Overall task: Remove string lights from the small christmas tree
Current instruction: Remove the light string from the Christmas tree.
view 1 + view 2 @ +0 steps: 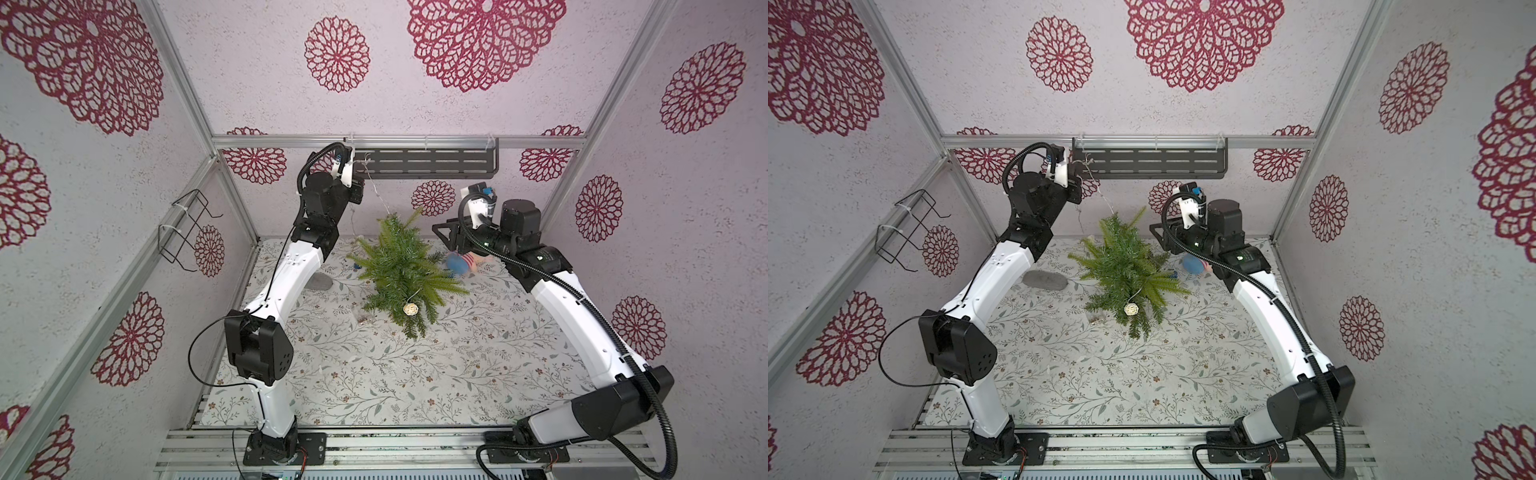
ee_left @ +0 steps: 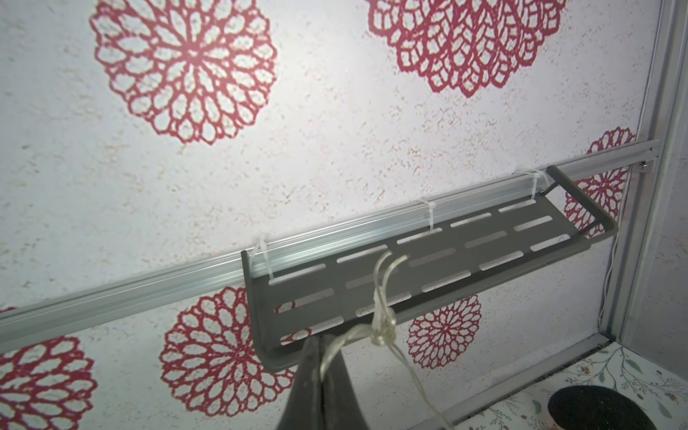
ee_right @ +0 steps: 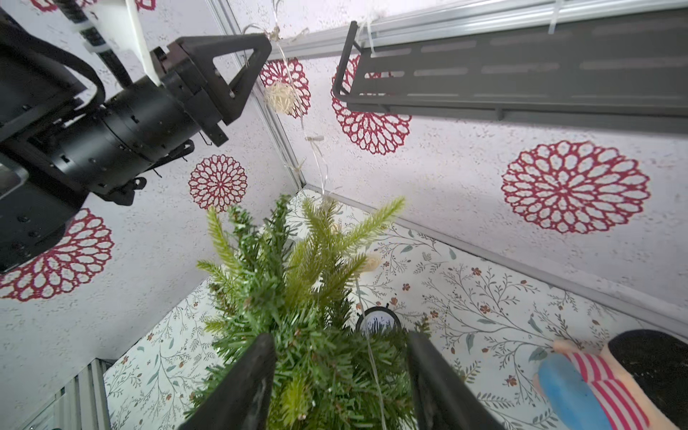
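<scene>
The left gripper [image 2: 321, 346] hangs in front of the shelf's left end, its jaws pressed together on the wire of the lights [image 2: 383, 329], which is knotted right at the tips. From there the wire slants down, clear of the table [image 1: 415, 374], to the top of the tree [image 1: 399, 266]. A cream ball [image 3: 279, 97] hangs just under these jaws, and a second ball [image 1: 409, 308] sits among the low front branches. The right gripper [image 3: 340, 337] has its jaws spread to the right of the tree's upper branches. Needles and a thin run of wire show through the gap. The jaws do not squeeze the tree.
</scene>
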You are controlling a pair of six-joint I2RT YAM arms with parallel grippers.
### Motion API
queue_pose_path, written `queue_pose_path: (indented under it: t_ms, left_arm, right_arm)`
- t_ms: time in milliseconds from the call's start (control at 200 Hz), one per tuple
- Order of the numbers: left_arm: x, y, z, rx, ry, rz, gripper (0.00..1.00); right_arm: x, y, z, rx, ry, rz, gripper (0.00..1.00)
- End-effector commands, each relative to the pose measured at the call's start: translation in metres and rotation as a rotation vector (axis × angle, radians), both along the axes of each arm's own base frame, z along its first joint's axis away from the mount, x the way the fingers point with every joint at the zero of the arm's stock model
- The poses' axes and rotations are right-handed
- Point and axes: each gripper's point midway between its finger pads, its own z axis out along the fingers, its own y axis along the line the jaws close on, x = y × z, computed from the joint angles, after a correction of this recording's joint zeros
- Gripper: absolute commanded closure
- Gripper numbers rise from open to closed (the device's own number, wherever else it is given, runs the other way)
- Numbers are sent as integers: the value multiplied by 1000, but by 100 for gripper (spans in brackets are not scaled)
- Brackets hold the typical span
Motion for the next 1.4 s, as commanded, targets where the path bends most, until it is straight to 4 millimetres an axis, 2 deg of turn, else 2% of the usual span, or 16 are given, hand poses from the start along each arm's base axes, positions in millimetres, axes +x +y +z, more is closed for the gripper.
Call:
queue_pose_path:
  t_ms: [0, 130, 185, 195, 215, 540, 816, 1016, 1216, 1396]
  left_arm:
    - [3, -11, 8, -5, -41, -36, 100]
    - [6, -17, 11, -25, -61, -61, 100]
    - [4, -19, 19, -38, -71, -77, 100]
    - [13, -22, 4, -33, -45, -79, 100]
    - [17, -24, -1, -32, -32, -84, 100]
    - [26, -56, -5, -33, -49, -154, 100]
    - [22, -88, -5, -29, -61, -229, 100]
    - [18, -104, -2, -42, -70, -270, 100]
    - [19, -113, -2, -49, -62, -295, 100]
    - [18, -118, -2, -36, -60, -304, 100]
  right_arm:
    - [5, 3, 31, 59, -61, 42, 40]
    - [22, 2, 29, 57, -58, 40, 40]
    - [29, 2, 29, 56, -61, 40, 40]
    - [30, 3, 29, 56, -60, 41, 40]
    - [33, 2, 30, 57, -62, 39, 40]
    - [76, 11, 25, 34, -95, 66, 38]
    - [110, 28, 22, 94, -106, 115, 37]
    - [131, 34, 21, 139, -137, 109, 26]
    - [137, 42, 19, 188, -134, 151, 25]
    - [141, 46, 20, 225, -132, 163, 20]
